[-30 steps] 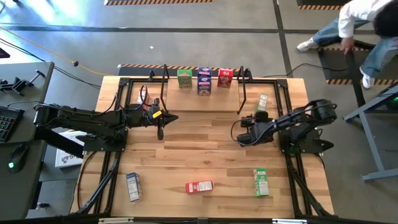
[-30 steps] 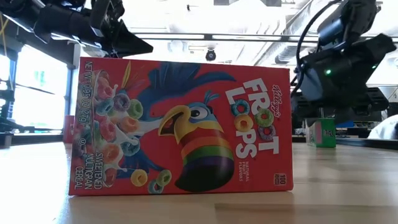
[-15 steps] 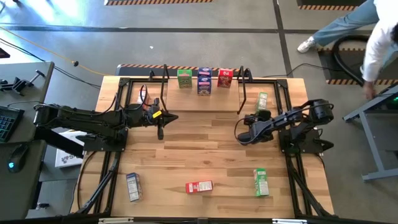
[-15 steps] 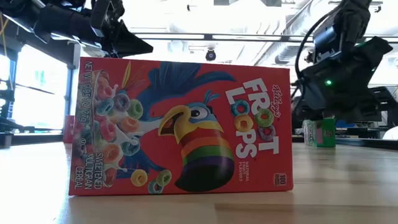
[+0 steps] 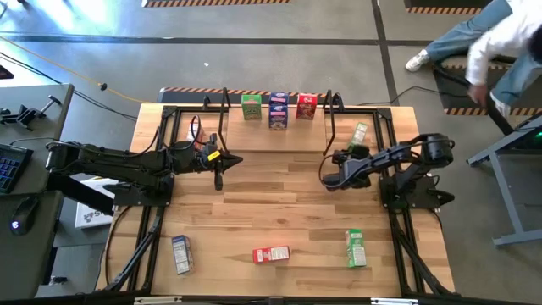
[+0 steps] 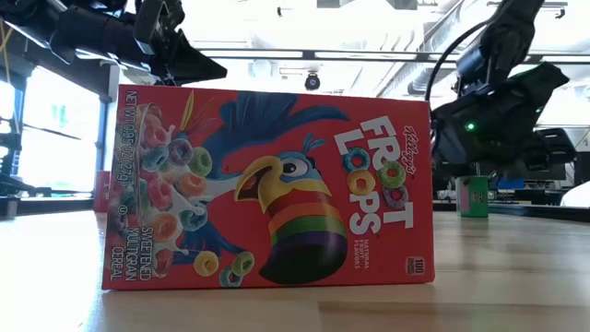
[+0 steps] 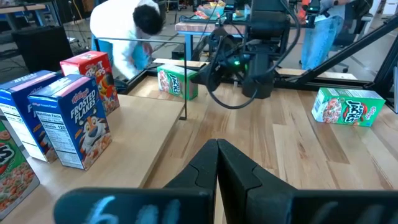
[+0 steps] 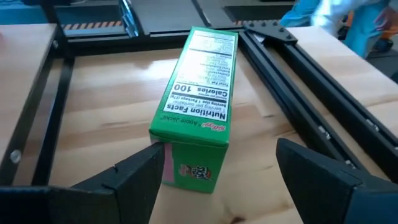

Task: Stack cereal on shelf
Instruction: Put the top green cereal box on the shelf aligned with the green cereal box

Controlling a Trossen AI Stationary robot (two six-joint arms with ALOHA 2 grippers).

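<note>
Your right gripper (image 8: 214,171) is spread wide at the near end of the green cereal box (image 8: 202,102) lying flat by the shelf's (image 5: 279,135) right hoop frame (image 5: 332,119); one finger looks nearly touching, so a skewed close could twist it away. 4 boxes already stand on the shelf. The left gripper (image 5: 218,178), pressed together, waits mid-table.

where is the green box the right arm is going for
In the high view the green cereal box lies flat on the table's right side, beside the shelf's right end, just beyond the open right end effector.
</note>
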